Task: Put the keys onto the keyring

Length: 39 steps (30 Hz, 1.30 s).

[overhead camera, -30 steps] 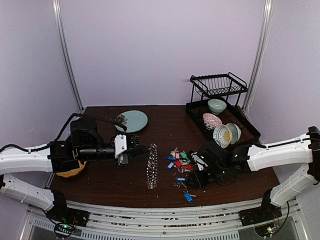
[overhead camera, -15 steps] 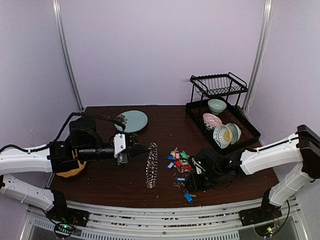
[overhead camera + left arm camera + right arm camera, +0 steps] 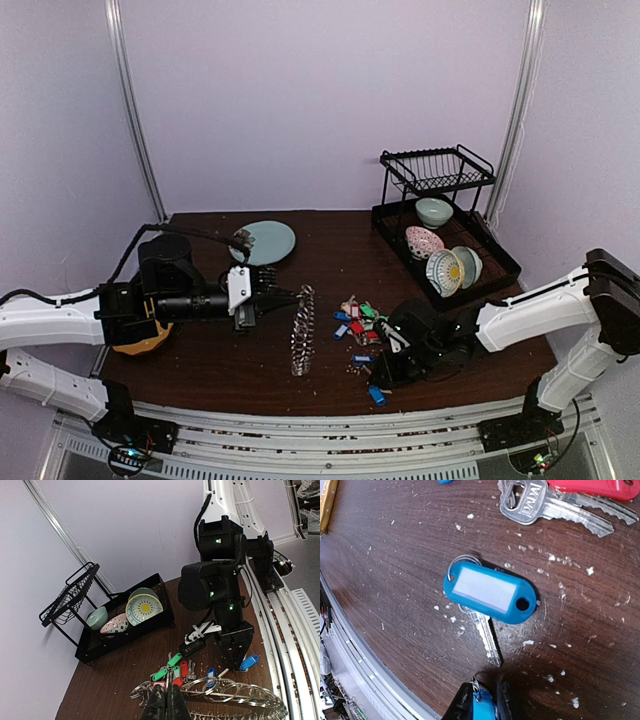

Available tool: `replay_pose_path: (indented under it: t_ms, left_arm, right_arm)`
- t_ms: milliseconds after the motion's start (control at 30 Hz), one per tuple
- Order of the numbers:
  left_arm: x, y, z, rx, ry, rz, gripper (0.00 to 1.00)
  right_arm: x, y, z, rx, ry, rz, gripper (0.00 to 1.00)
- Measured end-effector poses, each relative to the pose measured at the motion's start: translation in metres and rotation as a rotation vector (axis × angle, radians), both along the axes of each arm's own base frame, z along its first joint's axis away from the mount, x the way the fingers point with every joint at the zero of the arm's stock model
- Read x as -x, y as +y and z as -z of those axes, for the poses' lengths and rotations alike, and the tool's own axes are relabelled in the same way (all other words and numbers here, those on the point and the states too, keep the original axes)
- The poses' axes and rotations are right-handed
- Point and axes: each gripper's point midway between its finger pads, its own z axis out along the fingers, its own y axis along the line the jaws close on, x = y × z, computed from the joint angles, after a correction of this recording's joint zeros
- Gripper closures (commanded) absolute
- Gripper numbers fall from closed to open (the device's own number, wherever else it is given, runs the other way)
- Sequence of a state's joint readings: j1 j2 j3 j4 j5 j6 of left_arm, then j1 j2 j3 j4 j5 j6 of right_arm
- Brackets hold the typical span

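The keyring [image 3: 303, 330], a bare coiled wire ring, stands on edge mid-table, and its loops [image 3: 235, 692] show low in the left wrist view. My left gripper [image 3: 292, 297] [image 3: 169, 705] is shut on its wire. The loose keys [image 3: 358, 318] [image 3: 182, 670], with green, red and blue tags, lie in a pile just right of the ring. My right gripper [image 3: 378, 378] [image 3: 234, 661] [image 3: 487, 705] points down at the table near the front edge. Its fingers are closed on one end of a blue tag [image 3: 482, 709] [image 3: 250, 661] [image 3: 377, 396]. Another blue-tagged key [image 3: 490, 594] lies flat just ahead of it.
A black dish rack [image 3: 440, 200] holding bowls stands at the back right. A teal plate [image 3: 265, 242] lies at the back left. A bare silver key [image 3: 545, 505] and a red tag [image 3: 590, 487] lie beyond the blue one. The table's front edge [image 3: 365, 670] is close by.
My right gripper's jaws have narrowed from wide open onto the blue tag, and that arm has shifted slightly left. The left arm and keyring have not moved.
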State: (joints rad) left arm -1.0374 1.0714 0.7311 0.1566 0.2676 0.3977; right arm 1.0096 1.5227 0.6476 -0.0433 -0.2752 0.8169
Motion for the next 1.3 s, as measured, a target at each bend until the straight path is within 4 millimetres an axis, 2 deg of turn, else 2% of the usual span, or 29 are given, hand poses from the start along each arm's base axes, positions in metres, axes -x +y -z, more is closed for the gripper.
replay_pose_path:
  t_ms: [100, 300, 400, 500, 600, 700, 800, 1000, 1300]
  left_arm:
    - [0.000, 0.000, 0.000, 0.000, 0.000, 0.000, 1.00]
    - [0.000, 0.000, 0.000, -0.001, 0.001, 0.000, 1.00]
    - [0.000, 0.000, 0.000, -0.001, 0.000, -0.001, 1.00]
    - [-0.001, 0.000, 0.002, -0.004, 0.000, -0.005, 1.00]
    - [-0.002, 0.001, 0.003, -0.008, -0.001, -0.014, 1.00]
    - [-0.003, 0.001, 0.004, -0.011, -0.008, -0.020, 1.00]
    - [-0.004, 0.002, 0.004, -0.013, -0.016, -0.023, 1.00]
    - [-0.007, 0.002, 0.004, -0.019, -0.029, -0.039, 1.00]
    - [-0.007, 0.002, 0.004, -0.019, -0.032, -0.041, 1.00]
  right_arm:
    - [0.001, 0.000, 0.000, -0.001, 0.005, 0.000, 0.99]
    - [0.003, 0.002, -0.002, -0.015, 0.006, -0.015, 1.00]
    - [0.003, 0.003, -0.009, -0.019, -0.022, -0.058, 1.00]
    - [-0.001, 0.012, -0.042, -0.044, -0.117, -0.164, 1.00]
    - [-0.010, 0.041, -0.113, -0.179, -0.306, -0.299, 1.00]
    - [-0.007, 0.063, -0.185, -0.317, -0.497, -0.431, 1.00]
    - [-0.001, 0.076, -0.221, -0.381, -0.621, -0.537, 1.00]
    - [0.002, 0.095, -0.245, -0.388, -0.785, -0.681, 1.00]
    - [-0.003, 0.107, -0.256, -0.398, -0.915, -0.738, 1.00]
